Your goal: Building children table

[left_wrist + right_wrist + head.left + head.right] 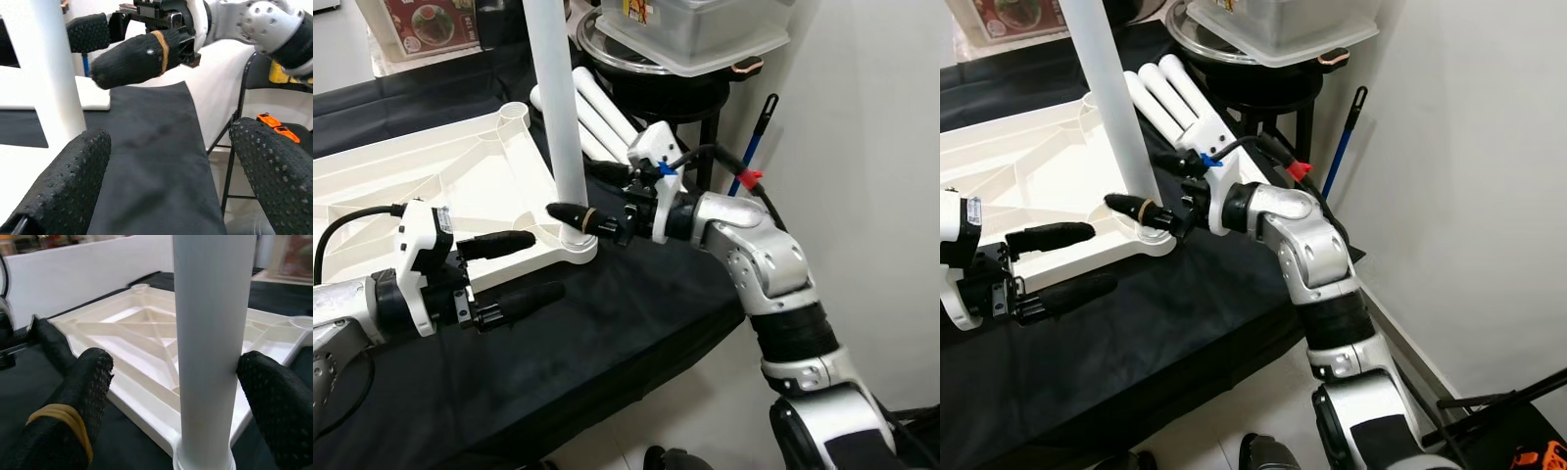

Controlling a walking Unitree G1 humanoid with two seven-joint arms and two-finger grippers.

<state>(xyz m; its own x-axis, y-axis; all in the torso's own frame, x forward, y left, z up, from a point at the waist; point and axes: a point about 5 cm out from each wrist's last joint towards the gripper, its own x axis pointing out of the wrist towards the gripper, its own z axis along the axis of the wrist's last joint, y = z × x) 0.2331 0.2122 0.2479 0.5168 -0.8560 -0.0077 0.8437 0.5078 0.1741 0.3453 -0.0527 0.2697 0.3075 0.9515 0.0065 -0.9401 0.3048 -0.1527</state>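
A white children's table top [431, 176] lies upside down on a black cloth. One white leg [558, 108] stands upright in its near right corner socket. My right gripper [573, 191] is open around the foot of this leg. In the right wrist view one finger [274, 401] rests against the leg [210, 333] and the other, with a yellow band, stands a little apart. My left gripper [548, 262] is open and empty, just left of that corner and well above the cloth. Spare white legs [597, 113] lie behind the corner.
A black stand behind the table carries a black pan with a glass lid and a clear plastic box [695, 34]. A blue mop handle [754, 147] leans on the white wall at right. A printed box [426, 24] stands at the back left. The cloth's edge [636, 392] drops to the floor.
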